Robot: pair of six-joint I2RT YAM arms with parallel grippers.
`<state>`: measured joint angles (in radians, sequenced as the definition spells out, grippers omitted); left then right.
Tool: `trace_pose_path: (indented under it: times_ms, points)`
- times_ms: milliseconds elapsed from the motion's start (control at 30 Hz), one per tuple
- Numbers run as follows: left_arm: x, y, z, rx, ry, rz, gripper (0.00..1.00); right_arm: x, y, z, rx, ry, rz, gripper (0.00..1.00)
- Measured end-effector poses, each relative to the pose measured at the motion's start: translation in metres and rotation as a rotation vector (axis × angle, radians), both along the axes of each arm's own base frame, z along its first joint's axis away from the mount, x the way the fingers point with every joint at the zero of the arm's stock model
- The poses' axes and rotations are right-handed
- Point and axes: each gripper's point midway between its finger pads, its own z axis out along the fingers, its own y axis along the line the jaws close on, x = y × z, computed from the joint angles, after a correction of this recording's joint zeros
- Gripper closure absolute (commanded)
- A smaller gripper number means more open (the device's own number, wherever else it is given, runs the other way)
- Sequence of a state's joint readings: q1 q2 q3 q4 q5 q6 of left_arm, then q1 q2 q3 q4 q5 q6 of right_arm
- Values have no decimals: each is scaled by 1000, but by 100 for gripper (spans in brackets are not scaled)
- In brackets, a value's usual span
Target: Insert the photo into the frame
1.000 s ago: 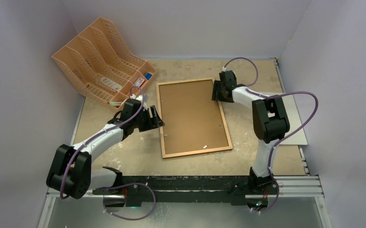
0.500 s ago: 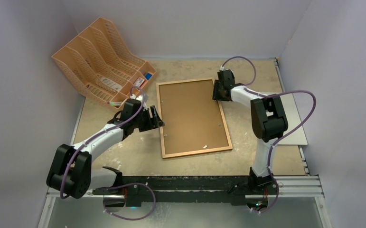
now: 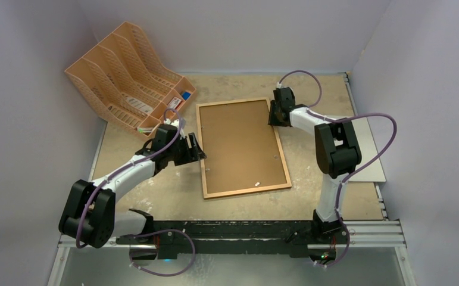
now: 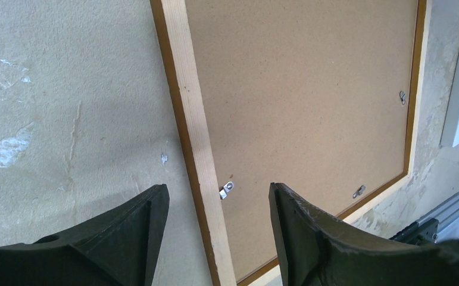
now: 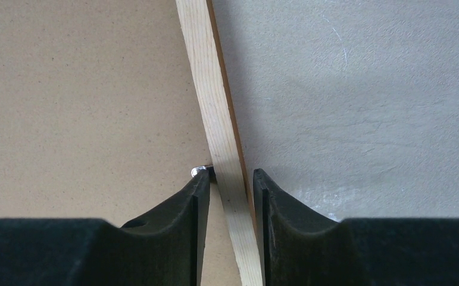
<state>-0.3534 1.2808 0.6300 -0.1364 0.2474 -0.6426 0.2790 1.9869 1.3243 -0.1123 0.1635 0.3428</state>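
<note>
Worn beige tabletop point(image 3: 155, 185), scuffed and blotched, fills a booth of pale lilac walls. On its middle lies the frame point(image 3: 247, 190), face down and slightly askew, and we see its thin brown wooden moulding around a fibreboard backing panel point(image 3: 239, 143). Small metal clips point(image 4: 226, 190) sit along the inner edge of the moulding.

At the frame's far right corner, the right gripper point(image 5: 231, 179) straddles the right-hand moulding. One finger is over the backing and one over the bare table, and the jaws are narrowed close about the wood. From the wrist view they seem almost to touch it, but we cannot tell whether they actually pinch. On the opposite long side, the left gripper point(image 4: 215, 199) stands spread wide over the left-hand moulding. A clip lies between its fingers, and it holds nothing.

Further out, a pale sheet point(image 3: 367, 134) lies flat by the table's right edge, partly under the right arm. An orange-tan plastic file rack point(image 3: 128, 74) stands in the far left corner with a few small items in its slots.
</note>
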Motion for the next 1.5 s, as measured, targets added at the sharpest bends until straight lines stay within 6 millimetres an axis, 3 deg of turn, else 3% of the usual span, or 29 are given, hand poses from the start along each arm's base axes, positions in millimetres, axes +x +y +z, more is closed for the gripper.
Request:
trace_pose_path:
  times_ms: [167, 333, 433, 567, 700, 833, 933, 1200, 1333, 1500]
  points:
    - [0, 0, 0, 0, 0, 0, 36, 0, 1, 1, 7, -4, 1, 72]
    - [0, 0, 0, 0, 1, 0, 36, -9, 1, 2, 42, 0, -10, 44]
    - [0, 0, 0, 1, 3, 0, 36, -14, 1, 9, 62, -2, -27, 36]
    - [-1, 0, -1, 2, 7, -1, 36, -18, 0, 40, 92, -56, -63, 31]
    - [-2, 0, -1, -1, 8, -4, 36, -26, -7, 85, 120, -152, -104, 30]
    - [-4, 0, -3, -3, 14, -7, 36, -36, -12, 104, 138, -191, -130, 30]
    - [-5, 0, -5, -2, 19, -7, 36, -50, -15, 94, 142, -159, -143, 30]
    - [-19, 4, -19, -1, 56, -4, 36, -137, -28, 11, 115, 119, -175, 29]
    - [-24, 1, -22, -27, 71, -10, 36, -166, -30, -3, 132, 176, -162, 32]
    - [-28, -4, -23, -63, 80, -16, 36, -178, -24, -5, 173, 187, -138, 34]
